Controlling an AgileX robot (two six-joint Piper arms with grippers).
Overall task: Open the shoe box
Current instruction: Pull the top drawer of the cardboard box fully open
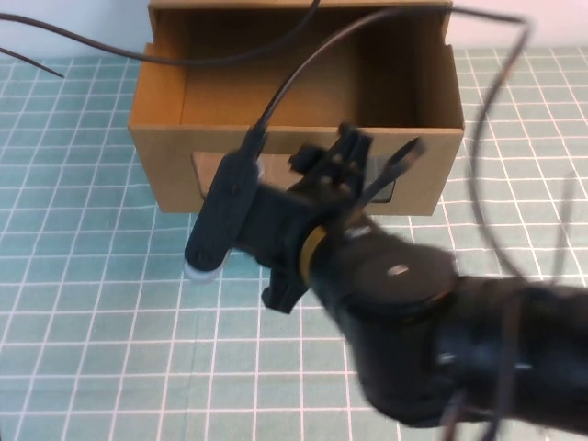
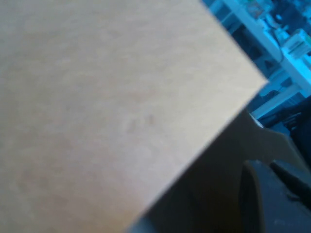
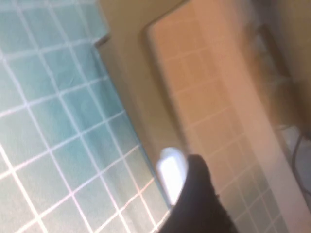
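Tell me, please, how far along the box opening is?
Done: the box stands open, its inside in plain view. In hand: the right gripper hangs before the front wall; the left gripper shows only in its wrist view, close against cardboard. Left: probably only drawing the arms away.

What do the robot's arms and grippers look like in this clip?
The right arm is glossy black with rounded joints, a yellow ring at the wrist and thin black cables looping above it. The right gripper, in front of the box, is black too. The left gripper shows only as a dark shape beside the box's cardboard.
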